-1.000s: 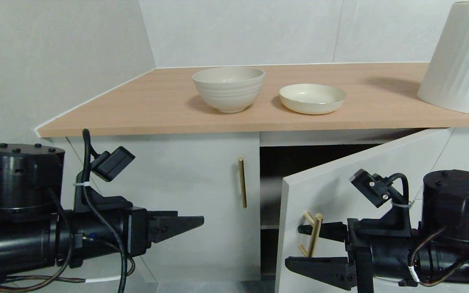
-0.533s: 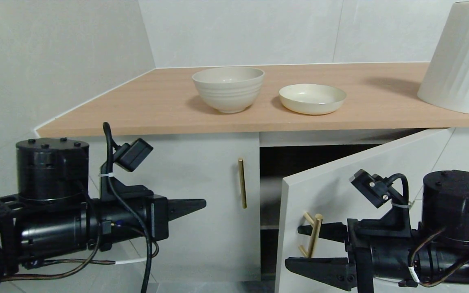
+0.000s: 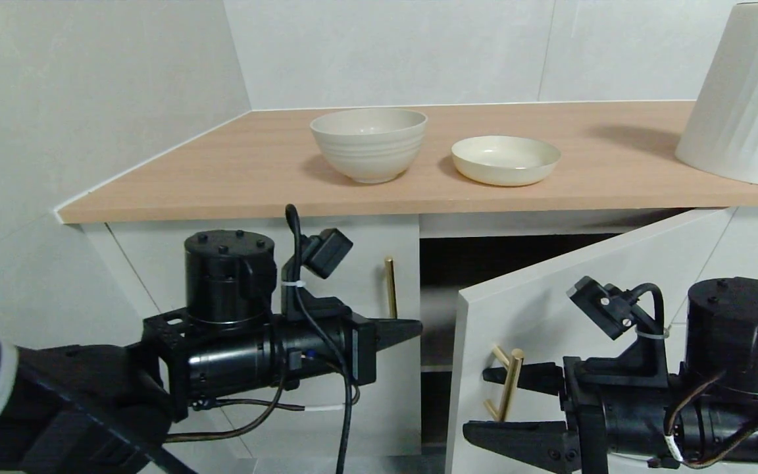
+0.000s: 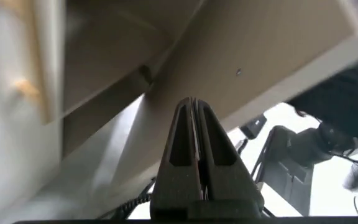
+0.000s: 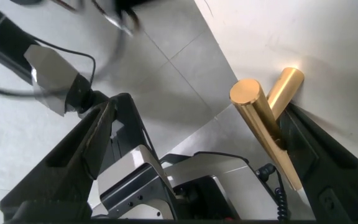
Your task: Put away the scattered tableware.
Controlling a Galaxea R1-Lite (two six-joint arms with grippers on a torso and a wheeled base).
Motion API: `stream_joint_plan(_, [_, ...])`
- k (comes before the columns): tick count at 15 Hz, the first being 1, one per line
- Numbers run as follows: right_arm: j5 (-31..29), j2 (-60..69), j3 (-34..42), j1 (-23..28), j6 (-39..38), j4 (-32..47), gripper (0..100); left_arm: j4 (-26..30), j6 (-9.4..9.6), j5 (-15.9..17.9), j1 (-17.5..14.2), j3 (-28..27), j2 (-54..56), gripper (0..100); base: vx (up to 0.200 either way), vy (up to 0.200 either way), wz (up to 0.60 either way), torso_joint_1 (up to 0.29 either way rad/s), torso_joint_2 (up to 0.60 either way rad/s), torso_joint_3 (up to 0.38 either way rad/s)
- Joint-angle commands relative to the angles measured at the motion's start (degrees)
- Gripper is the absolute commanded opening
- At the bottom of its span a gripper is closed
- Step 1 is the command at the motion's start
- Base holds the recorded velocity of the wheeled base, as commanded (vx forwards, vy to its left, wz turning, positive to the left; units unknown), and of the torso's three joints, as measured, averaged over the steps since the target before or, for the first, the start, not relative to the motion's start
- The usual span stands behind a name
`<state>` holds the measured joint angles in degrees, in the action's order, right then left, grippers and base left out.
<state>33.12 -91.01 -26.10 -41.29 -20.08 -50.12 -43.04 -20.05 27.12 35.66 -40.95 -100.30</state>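
1. Pale walls back a wooden tabletop [image 3: 254, 178] above white cabinet doors. Nearest, the right claw [image 3: 478, 405] is spread around the gold handle [image 3: 509, 385] of the half-open right door [image 3: 550, 309].
2. Just left, the left claw [image 3: 405, 329], pressed together, points toward the door gap.
3. Farther off, the bowl [image 3: 369, 143] and shallow dish [image 3: 505, 159] sit apart on the tabletop, untouched.
4. This looks like the cabinet-opening step. Next the door likely needs swinging wider, then a claw must rise to the bowl.

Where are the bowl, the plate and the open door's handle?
bowl [image 3: 369, 150]: head view, on its ribbed outer wall.
plate [image 3: 504, 157]: head view, on its inner floor.
handle [image 5: 270, 137]: right wrist view, middle of the brass bar.
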Motion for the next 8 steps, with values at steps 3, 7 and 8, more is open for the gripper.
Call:
stream_joint_plan(3, [0.0,0.8,0.4,0.0,0.0,-0.1,100,-14.3,0.01,-6.7,1.6,0.9,-11.9,0,0.000,0.000,0.00,0.000,0.00,0.000])
stream_joint_plan(7, [0.0,0.8,0.6,0.0,0.1,-0.1,100,-19.6,0.10,-8.1,2.8,0.6,-14.2,0,0.000,0.000,0.00,0.000,0.00,0.000])
stream_joint_plan(8, [0.0,0.8,0.7,0.0,0.1,-0.1,100,-21.9,0.10,-8.2,3.2,0.6,-15.4,0,0.000,0.000,0.00,0.000,0.00,0.000])
